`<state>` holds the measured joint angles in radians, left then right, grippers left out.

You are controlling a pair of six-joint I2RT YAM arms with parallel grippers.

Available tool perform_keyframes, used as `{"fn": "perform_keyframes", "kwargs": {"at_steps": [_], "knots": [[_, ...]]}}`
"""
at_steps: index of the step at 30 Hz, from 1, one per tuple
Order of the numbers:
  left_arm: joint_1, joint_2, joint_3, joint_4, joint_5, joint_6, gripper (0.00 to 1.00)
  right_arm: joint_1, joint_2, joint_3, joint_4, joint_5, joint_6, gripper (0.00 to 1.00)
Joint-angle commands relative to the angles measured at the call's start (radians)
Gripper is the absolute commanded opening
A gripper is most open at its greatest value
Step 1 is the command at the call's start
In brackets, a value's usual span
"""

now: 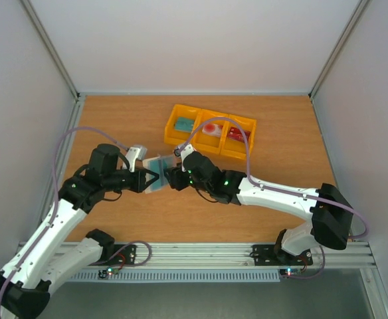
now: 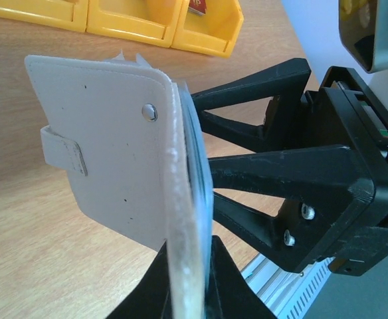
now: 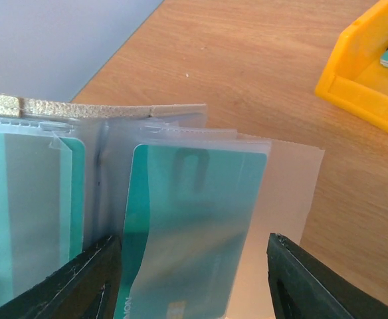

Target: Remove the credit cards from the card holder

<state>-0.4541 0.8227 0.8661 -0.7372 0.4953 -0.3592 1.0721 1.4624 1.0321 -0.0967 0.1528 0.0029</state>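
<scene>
Tabletop (image 1: 127,119), yellow tray (image 1: 169,133) behind card holder (image 1: 155,166)

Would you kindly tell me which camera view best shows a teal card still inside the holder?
The right wrist view: the teal card sits close and large, its face towards the camera. The left wrist view shows only the holder from its beige outside and edge. The top view shows the holder tiny, with the card only a small teal patch in it.

Beyond the silver rail (image 1: 200,252), the left arm (image 1: 61,219) and right arm (image 1: 274,195) show white shells, black joints and looping lilac cables (image 1: 81,131), green lights (image 1: 226,178) glow well away from that rail, and the right gripper's (image 1: 169,177) matte black trussed frame carries silver screws (image 2: 306,212).
</scene>
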Motion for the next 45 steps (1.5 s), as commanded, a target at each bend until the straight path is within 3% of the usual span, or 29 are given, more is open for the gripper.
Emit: {"fn": "perform_keyframes", "kwargs": {"at_steps": [1, 4, 7, 10, 15, 27, 35, 41, 45], "knots": [[-0.018, -0.015, -0.009, 0.173, 0.185, -0.009, 0.00, 0.031, 0.025, 0.014, 0.154, -0.178, -0.032, 0.62], [-0.018, -0.020, -0.025, 0.225, 0.248, -0.025, 0.00, 0.034, 0.037, 0.029, 0.119, -0.140, -0.030, 0.62], [-0.018, -0.024, -0.035, 0.251, 0.265, -0.044, 0.00, 0.043, 0.051, 0.070, -0.014, 0.020, -0.009, 0.62], [-0.018, -0.016, -0.024, 0.199, 0.204, -0.028, 0.00, 0.045, 0.053, 0.106, -0.152, 0.159, 0.043, 0.61], [-0.018, -0.008, -0.017, 0.086, 0.054, 0.039, 0.00, 0.045, 0.024, 0.098, -0.224, 0.265, 0.082, 0.57], [-0.018, 0.001, -0.013, 0.032, -0.039, 0.077, 0.00, 0.051, 0.008, 0.123, -0.317, 0.322, 0.103, 0.47], [-0.018, 0.001, -0.012, 0.029, -0.049, 0.088, 0.00, 0.051, -0.004, 0.119, -0.336, 0.304, 0.122, 0.46], [-0.017, 0.000, -0.012, 0.036, -0.044, 0.085, 0.00, 0.051, 0.045, 0.152, -0.268, 0.176, 0.054, 0.46], [-0.018, 0.001, -0.010, 0.036, -0.043, 0.084, 0.00, 0.051, 0.076, 0.184, -0.271, 0.155, 0.060, 0.37]]}}
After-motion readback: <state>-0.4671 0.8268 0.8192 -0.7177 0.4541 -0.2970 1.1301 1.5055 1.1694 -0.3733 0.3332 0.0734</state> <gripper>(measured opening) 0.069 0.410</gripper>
